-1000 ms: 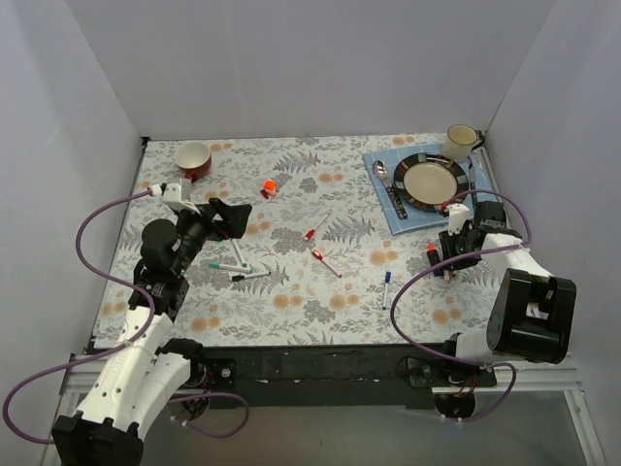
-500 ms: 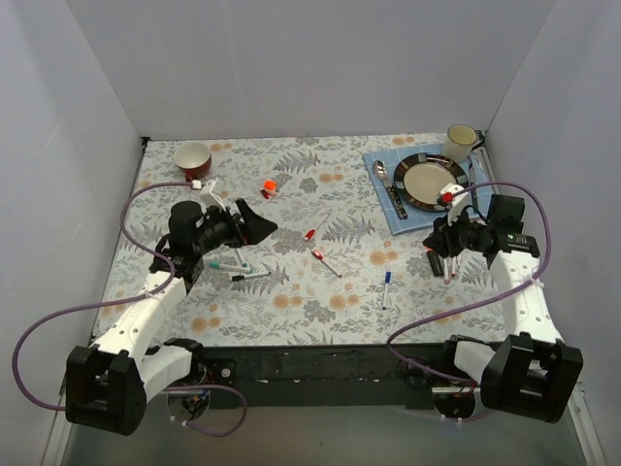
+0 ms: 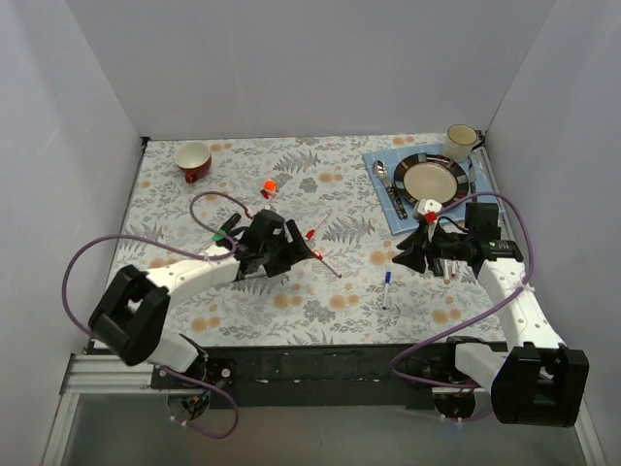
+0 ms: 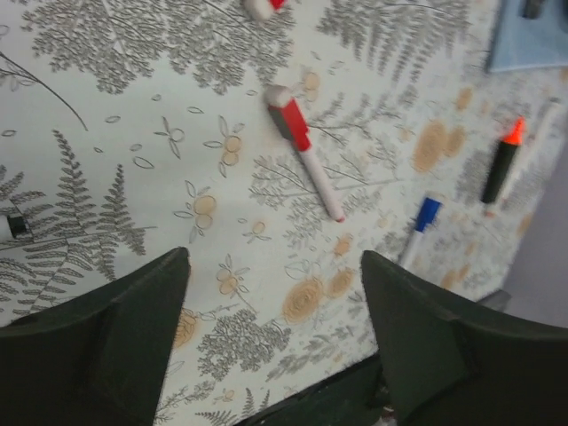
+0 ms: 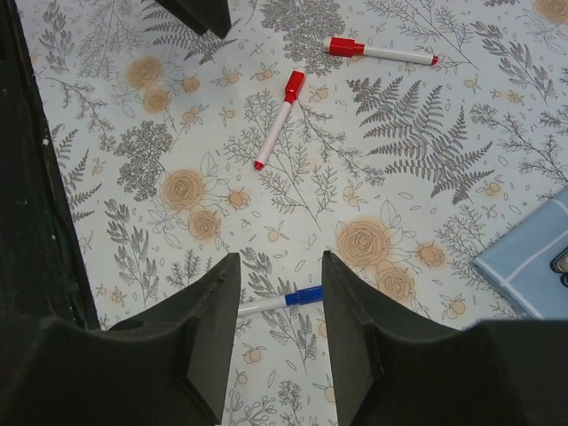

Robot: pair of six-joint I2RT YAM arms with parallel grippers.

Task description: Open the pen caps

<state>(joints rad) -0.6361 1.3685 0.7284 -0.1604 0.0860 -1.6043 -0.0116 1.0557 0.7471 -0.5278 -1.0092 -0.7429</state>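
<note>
place: robot lab cell | evidence: plain white walls [image 3: 291, 68], floral tablecloth [image 3: 340, 180], mounting rail [image 3: 320, 364]

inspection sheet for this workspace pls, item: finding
surface: floral cloth, lying flat.
job's things: red-ended pen, blue-ended pen, orange-tipped black marker, all lying loose on the cloth.
clutter: plate, spoon, mug, red cup.
pincers: left pincer open, empty; right pincer open, empty, above the blue-ended pen.
cables: purple cables looping off both arms.
surroundings: grey walls; nothing else seen.
</note>
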